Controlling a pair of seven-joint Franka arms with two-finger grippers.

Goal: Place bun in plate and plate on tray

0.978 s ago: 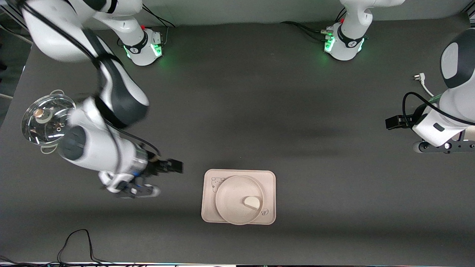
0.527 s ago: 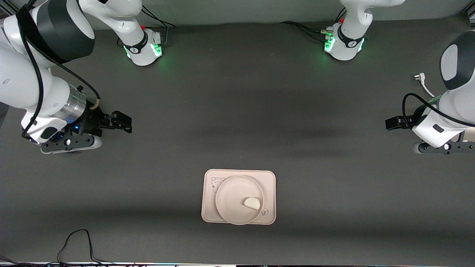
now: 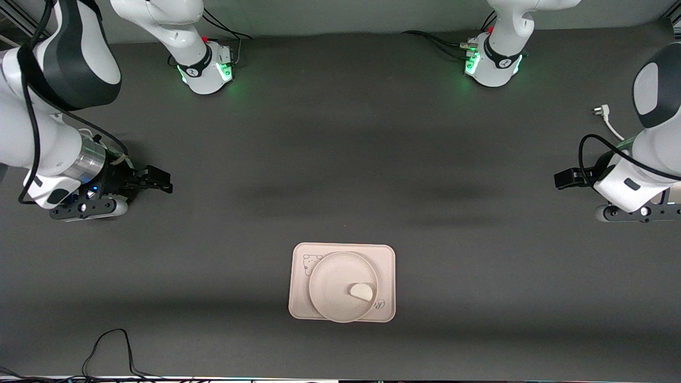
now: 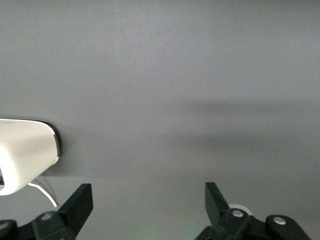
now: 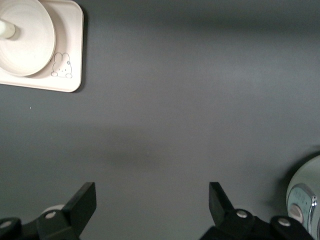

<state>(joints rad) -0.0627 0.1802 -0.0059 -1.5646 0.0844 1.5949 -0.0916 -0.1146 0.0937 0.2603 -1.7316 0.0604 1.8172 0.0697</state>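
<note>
The white bun (image 3: 361, 291) lies in the round cream plate (image 3: 332, 282), near its rim. The plate sits on the rectangular cream tray (image 3: 385, 260) on the near middle of the table. My right gripper (image 3: 162, 182) is open and empty over bare table toward the right arm's end, well away from the tray. Its wrist view shows its open gripper (image 5: 152, 200), the tray (image 5: 70, 45), the plate (image 5: 30, 40) and an edge of the bun (image 5: 5, 29). My left gripper (image 3: 557, 179) waits, open and empty, over the left arm's end; it also shows in the left wrist view (image 4: 150, 200).
A glass lid (image 5: 306, 200) lies near the right gripper; the right arm hides it in the front view. A white plug and cable (image 3: 604, 114) lie at the left arm's end. A black cable (image 3: 106, 346) loops at the near edge.
My right arm has swung away from beside the tray toward its own end of the table and now covers the glass lid. The left arm, plate, bun and tray have stayed put.
</note>
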